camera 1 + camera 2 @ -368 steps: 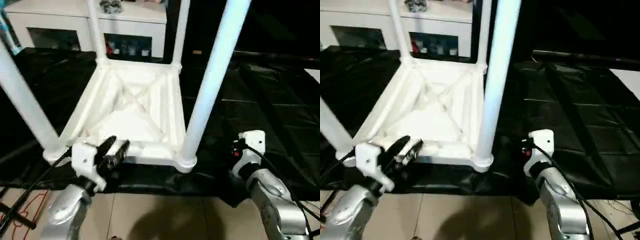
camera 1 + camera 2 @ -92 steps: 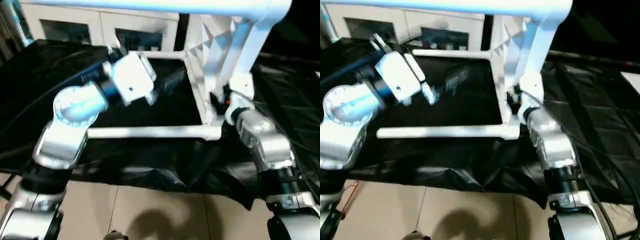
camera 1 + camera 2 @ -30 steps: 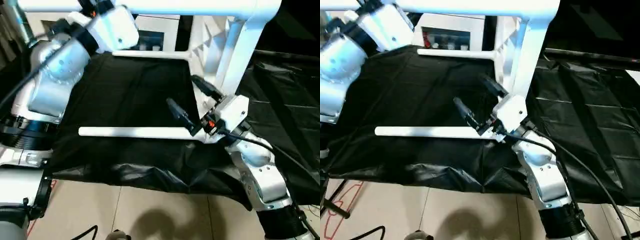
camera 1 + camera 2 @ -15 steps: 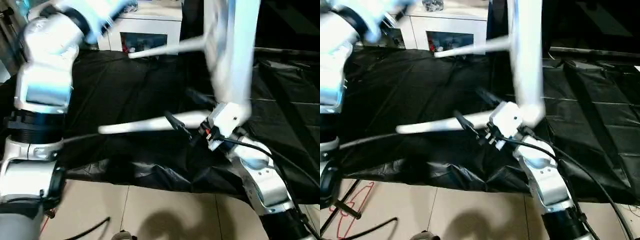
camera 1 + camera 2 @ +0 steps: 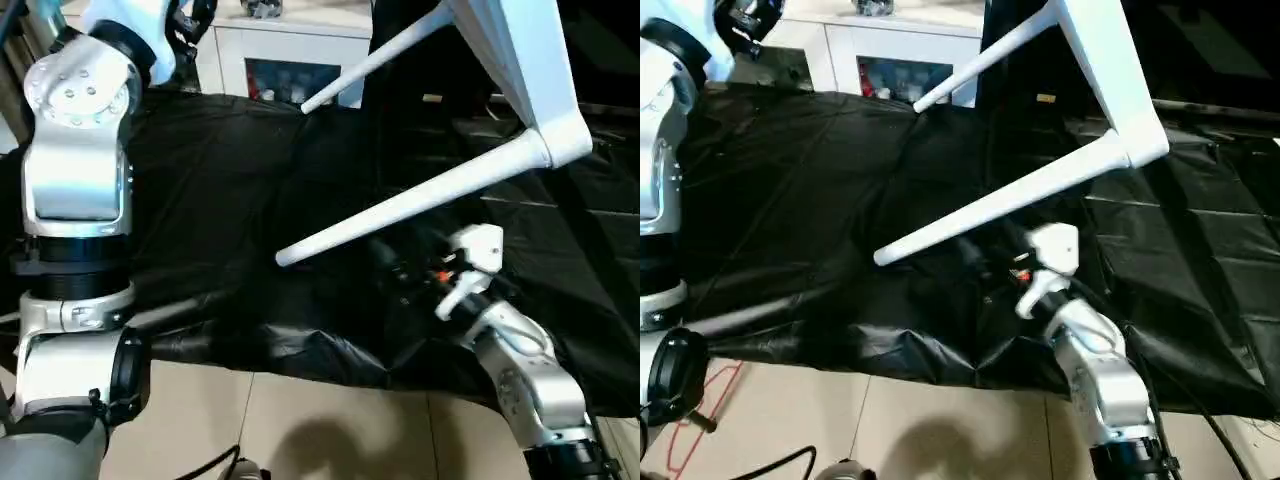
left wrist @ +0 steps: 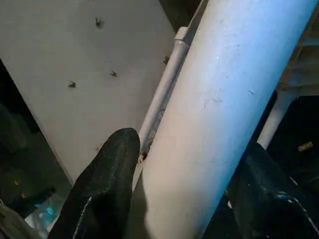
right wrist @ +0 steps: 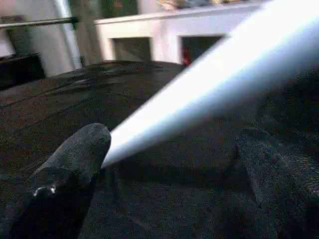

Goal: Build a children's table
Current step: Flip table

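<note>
The children's table (image 5: pixel 520 70) is held tilted in the air above the black sheet (image 5: pixel 220 180), its top at the upper right of the head views and two of its tapering legs slanting down toward the robot's left. The nearer leg (image 5: pixel 400 205) runs from a corner socket (image 5: pixel 560 145) down to a free tip above the sheet. The left gripper (image 6: pixel 184 199), raised high at the robot's left, has its two black fingers (image 6: pixel 104 184) set on either side of a thick white leg (image 6: pixel 219 109), closed about it as far as the left wrist view allows a judgement. The right gripper (image 7: pixel 174 179) lies low, below and just beside the nearer leg; its fingers (image 7: pixel 65 169) stand wide apart and hold nothing. The right arm is therefore the nearer to that leg, whose long axis crosses above its jaws. The right wrist view shows the leg's tip (image 7: pixel 112 154) close to one finger without touching, and the white cabinet (image 7: pixel 164 35) behind; the head views show the table's overall tilt.
</note>
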Motion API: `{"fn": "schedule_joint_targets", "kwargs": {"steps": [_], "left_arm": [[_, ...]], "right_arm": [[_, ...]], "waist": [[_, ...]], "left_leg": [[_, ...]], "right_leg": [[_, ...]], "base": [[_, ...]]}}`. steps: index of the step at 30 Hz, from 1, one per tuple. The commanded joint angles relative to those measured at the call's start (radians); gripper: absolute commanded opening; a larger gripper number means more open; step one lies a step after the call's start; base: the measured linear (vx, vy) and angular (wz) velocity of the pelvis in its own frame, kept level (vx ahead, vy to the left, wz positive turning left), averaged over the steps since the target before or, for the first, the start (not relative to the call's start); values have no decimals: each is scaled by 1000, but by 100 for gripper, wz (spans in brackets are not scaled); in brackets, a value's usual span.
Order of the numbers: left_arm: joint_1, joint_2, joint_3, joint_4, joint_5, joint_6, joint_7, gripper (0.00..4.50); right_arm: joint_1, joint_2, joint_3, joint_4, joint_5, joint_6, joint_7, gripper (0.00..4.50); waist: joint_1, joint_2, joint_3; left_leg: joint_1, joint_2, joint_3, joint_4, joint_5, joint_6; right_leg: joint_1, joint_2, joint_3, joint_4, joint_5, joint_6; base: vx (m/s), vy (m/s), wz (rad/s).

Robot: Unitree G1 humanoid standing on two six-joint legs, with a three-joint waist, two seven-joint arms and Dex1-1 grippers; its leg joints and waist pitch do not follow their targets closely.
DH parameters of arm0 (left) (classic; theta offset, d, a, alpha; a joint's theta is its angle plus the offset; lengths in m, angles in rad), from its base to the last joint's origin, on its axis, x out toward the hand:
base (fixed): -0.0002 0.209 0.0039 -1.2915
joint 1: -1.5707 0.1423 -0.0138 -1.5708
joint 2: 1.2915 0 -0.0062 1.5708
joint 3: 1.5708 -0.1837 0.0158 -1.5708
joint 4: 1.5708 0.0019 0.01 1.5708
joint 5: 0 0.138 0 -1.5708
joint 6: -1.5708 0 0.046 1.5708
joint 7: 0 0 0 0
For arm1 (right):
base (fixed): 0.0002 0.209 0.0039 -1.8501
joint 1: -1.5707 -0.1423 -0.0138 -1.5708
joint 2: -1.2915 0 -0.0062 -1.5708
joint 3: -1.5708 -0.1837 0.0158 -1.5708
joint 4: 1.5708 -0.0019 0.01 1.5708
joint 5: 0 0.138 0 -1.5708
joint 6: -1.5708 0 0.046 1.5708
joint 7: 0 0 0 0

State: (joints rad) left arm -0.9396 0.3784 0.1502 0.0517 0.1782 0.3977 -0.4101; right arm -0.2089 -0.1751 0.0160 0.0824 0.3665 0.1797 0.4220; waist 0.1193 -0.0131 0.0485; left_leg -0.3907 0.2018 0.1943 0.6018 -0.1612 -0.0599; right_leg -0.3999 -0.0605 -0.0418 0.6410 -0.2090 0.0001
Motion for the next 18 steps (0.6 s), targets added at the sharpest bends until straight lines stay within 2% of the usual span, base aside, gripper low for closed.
{"fn": "schedule_joint_targets", "kwargs": {"steps": [1,2,3,4,7,9,11,13,15,16,18], "left_arm": [[29,-30,11,23,-68,49,0,241],[30,-31,10,22,-65,50,2,241],[31,-31,10,22,-64,50,3,241],[38,-29,9,14,-65,52,5,241],[47,-27,9,7,-67,55,8,241],[57,-24,9,-3,-67,61,11,241],[62,-24,7,-10,-66,66,13,240],[68,-22,10,-18,-63,71,19,240],[71,-21,11,-20,-63,72,20,240],[76,-19,14,-23,-60,75,26,240],[85,-17,20,-27,-59,77,33,240]], "right_arm": [[-39,16,-26,29,31,35,-29,450],[-69,29,-35,60,38,36,-41,450],[-88,37,-41,79,42,35,-48,450],[-145,65,-69,131,56,24,-76,450],[-188,85,-95,178,74,4,-81,450],[-236,102,-126,249,85,-25,-74,421],[-250,101,-129,269,87,-29,-60,411],[-259,104,-133,274,104,-22,-39,376],[-263,108,-139,276,109,-20,-33,371],[-268,107,-141,276,112,-22,-17,358],[-275,104,-146,272,123,-18,-5,335]], "waist": [[-6,-11,-60],[-8,-11,-60],[-8,-16,-61],[-12,-12,-60],[-11,-10,-61],[-11,-14,-63],[-10,-13,-64],[-10,-19,-63],[-9,-17,-62],[-11,-21,-61],[-12,-20,-60]], "left_leg": [[20,23,-19,-69,-207,-1],[20,23,-20,-69,-207,-2],[20,23,-19,-69,-207,-3],[20,23,-20,-70,-206,-9],[23,25,-18,-69,-199,-12],[21,25,-17,-68,-184,-11],[21,24,-16,-67,-167,-8],[18,24,-15,-68,-155,-1],[19,25,-15,-68,-160,1],[21,25,-15,-69,-164,-1],[21,26,-16,-70,-176,-5]], "right_leg": [[33,-70,40,-91,-211,-132],[34,-70,40,-91,-213,-132],[34,-71,39,-91,-214,-131],[32,-72,39,-90,-220,-134],[30,-71,41,-87,-201,-134],[32,-71,41,-83,-163,-142],[34,-70,40,-80,-142,-148],[38,-70,40,-78,-126,-150],[38,-71,40,-80,-137,-147],[36,-70,40,-81,-146,-145],[35,-70,39,-83,-165,-142]], "base": [[0,0,0],[0,0,0],[0,0,0],[0,0,0],[0,0,0],[0,0,0],[0,0,0],[0,0,0],[0,0,0],[0,0,0],[0,0,0]]}}
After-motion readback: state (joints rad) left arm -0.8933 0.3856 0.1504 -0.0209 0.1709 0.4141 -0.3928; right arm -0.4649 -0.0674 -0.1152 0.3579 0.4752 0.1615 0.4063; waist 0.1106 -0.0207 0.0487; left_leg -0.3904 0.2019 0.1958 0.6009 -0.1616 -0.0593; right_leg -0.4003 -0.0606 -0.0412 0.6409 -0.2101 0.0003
